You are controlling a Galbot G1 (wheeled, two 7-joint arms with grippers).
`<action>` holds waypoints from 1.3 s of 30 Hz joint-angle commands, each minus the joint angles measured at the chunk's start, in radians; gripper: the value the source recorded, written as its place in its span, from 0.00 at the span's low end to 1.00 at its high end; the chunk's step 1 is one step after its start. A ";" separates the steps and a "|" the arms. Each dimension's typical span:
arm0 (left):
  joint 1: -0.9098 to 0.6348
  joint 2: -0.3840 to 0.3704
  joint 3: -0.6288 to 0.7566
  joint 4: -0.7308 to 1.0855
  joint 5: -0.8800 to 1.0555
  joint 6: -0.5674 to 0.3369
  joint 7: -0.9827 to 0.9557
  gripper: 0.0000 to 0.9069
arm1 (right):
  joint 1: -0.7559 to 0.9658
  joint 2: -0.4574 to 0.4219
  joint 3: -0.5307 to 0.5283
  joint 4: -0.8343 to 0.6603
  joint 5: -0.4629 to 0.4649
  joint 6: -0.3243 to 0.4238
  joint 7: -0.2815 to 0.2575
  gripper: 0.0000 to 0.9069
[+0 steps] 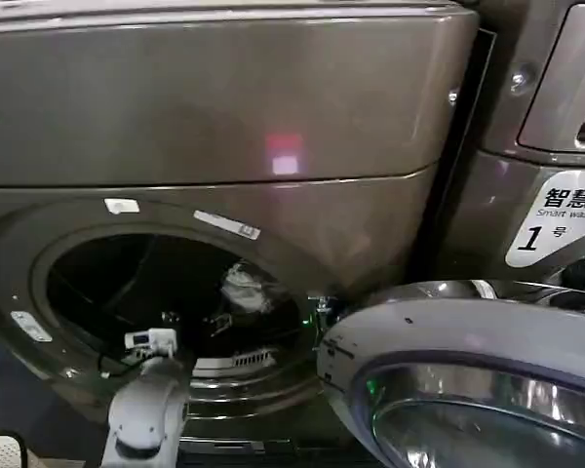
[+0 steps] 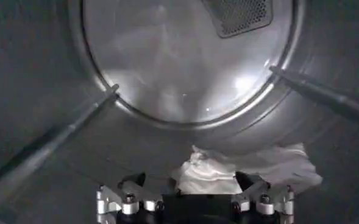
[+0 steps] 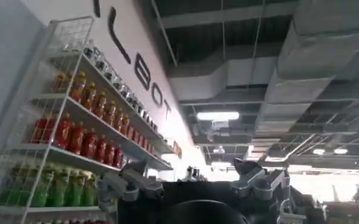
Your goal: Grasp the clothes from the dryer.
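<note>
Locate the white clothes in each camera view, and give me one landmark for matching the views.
Head view: the white clothes lie inside the dryer, in the dark drum right of centre, beyond the left gripper.
Left wrist view: the clothes sit on the drum floor just ahead of the open fingers.
Right wrist view: not in it; that camera faces shelves of bottles.
Shared landmark: the drum's perforated vent.

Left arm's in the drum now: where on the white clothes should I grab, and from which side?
Grip the raised crumpled fold of the white clothes nearest the left gripper, coming straight in from the door opening of the dryer. The heap lies low on the drum floor, so its bunched ridge probably suits the open jaws.
</note>
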 commanded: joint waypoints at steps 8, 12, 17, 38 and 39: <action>-0.371 -0.004 -0.007 0.392 0.010 -0.036 0.016 1.00 | 0.010 -0.004 -0.014 0.010 0.005 0.001 -0.002 1.00; -0.419 -0.003 -0.008 0.480 0.025 -0.058 0.027 1.00 | 0.010 -0.001 -0.018 0.011 0.005 0.002 -0.002 1.00; -0.484 -0.007 -0.007 0.588 0.051 -0.085 0.040 1.00 | 0.009 -0.003 -0.020 0.008 0.005 0.003 -0.002 1.00; -0.806 -0.031 -0.002 1.053 0.661 -0.365 0.414 1.00 | 0.006 -0.006 -0.020 -0.006 0.003 0.011 -0.006 1.00; -0.817 -0.030 -0.003 1.068 0.737 -0.400 0.455 1.00 | 0.005 -0.005 -0.020 -0.007 0.003 0.012 -0.007 1.00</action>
